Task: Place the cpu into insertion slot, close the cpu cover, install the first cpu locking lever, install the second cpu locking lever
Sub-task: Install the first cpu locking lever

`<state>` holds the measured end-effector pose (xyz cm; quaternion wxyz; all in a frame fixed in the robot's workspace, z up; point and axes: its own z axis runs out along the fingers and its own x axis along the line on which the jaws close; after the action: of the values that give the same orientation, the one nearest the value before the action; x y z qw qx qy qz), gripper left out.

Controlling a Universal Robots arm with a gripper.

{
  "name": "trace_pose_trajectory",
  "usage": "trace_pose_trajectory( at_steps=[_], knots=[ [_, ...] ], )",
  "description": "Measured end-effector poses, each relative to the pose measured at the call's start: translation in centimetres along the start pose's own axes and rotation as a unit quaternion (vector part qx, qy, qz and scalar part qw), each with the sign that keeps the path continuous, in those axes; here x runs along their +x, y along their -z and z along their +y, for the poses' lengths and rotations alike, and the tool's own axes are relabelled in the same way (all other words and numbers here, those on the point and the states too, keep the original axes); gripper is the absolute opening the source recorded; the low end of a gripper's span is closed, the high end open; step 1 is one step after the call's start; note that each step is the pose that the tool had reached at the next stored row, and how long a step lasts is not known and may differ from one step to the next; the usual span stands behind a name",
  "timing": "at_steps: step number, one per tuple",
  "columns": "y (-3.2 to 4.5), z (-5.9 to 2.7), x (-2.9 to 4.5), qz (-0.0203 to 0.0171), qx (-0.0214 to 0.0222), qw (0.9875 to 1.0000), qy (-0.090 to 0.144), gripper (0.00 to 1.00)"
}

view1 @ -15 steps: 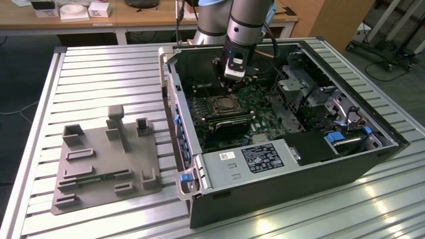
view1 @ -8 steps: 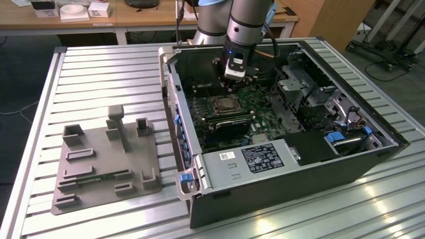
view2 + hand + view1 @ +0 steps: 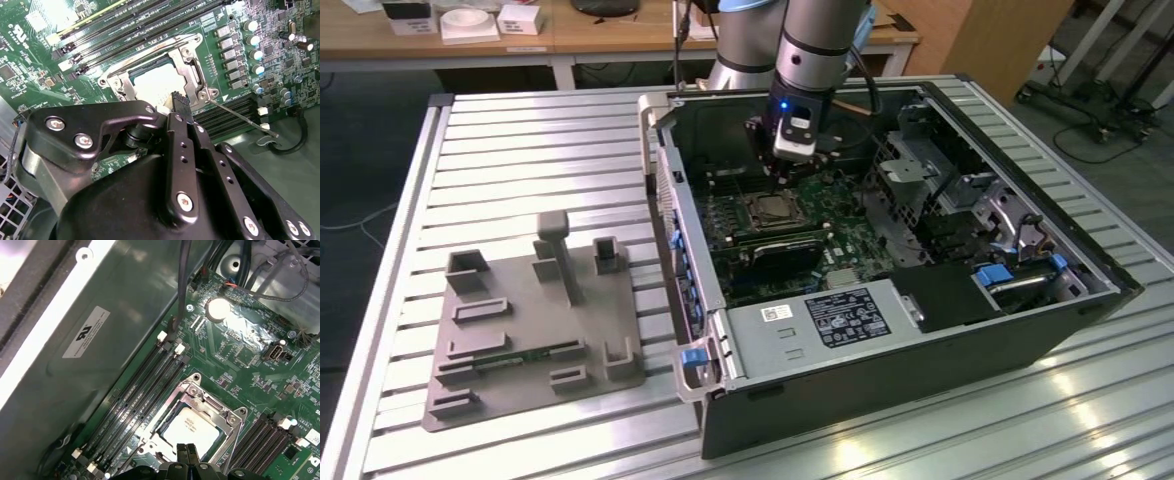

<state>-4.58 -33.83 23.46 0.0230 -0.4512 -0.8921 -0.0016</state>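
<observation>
Cpu (image 3: 190, 426) is seated beneath the lowered cpu cover (image 3: 215, 404). Gripper (image 3: 188, 447) is positioned at the cover's edge, fingers (image 3: 183, 454) pressed together. One locking lever (image 3: 242, 117) is seen swung outward.

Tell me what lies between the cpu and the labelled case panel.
In the first wrist view, long black memory slots lie between the cpu and the panel.

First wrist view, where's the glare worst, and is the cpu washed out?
In the first wrist view the case rim and the coin battery blow out white, the cpu is evenly lit; in the second wrist view the cpu top is washed out pale.
</observation>
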Motion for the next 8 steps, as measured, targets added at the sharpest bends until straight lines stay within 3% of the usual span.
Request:
trace_pose_trajectory(
  at_steps=[8],
  knots=[
    [0.0, 0.0, 0.0, -0.0002, 0.0005, 0.9999, 0.012, 0.1]
  ],
)
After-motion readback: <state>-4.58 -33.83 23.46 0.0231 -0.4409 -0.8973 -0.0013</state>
